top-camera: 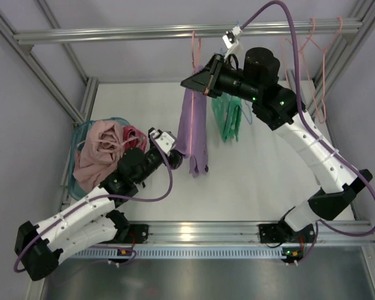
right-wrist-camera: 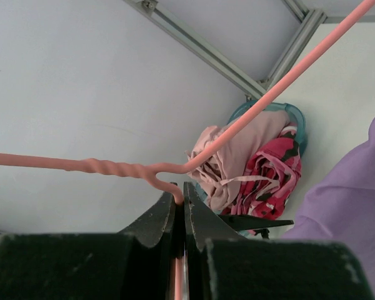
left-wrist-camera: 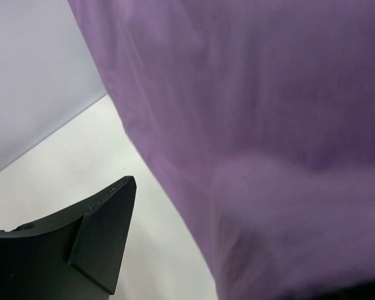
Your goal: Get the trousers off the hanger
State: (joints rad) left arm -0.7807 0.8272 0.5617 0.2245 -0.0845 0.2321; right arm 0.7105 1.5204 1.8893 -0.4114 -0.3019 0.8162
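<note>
The lilac trousers (top-camera: 194, 134), folded long and narrow, hang draped over the salmon-pink wire hanger (right-wrist-camera: 237, 125). The hanger is hooked on the rail (top-camera: 144, 31) above the far edge of the table (top-camera: 256, 181), near its middle. The long axis of the trousers runs plumb: the fold lies uppermost on the hanger and the loose ends point down toward the table. Whether those ends touch it cannot be told. The right end effector (right-wrist-camera: 181, 195) is closed on the hanger wire just beside the twisted neck, jaws pinched flat on the strand. This hold probably steadies the hanger so that it neither swings nor lifts off the rail while the cloth is drawn away. The left end effector (top-camera: 173, 152) stands with jaws spread wide at the lower part of the trousers, on the side toward the left edge of the table. In its wrist view one finger (left-wrist-camera: 100, 244) shows apart from the cloth, with bare table between. The other finger is mostly hidden by the cloth, so whether cloth lies between the jaws cannot be told. The placement suggests readiness to close on the hanging end and pull down along the long axis. Just beside the trousers, toward the right edge, hangs a green garment (top-camera: 228, 119). A heap of pink and red clothes (top-camera: 106, 147) fills a basket (right-wrist-camera: 298, 119) at the left edge.
</note>
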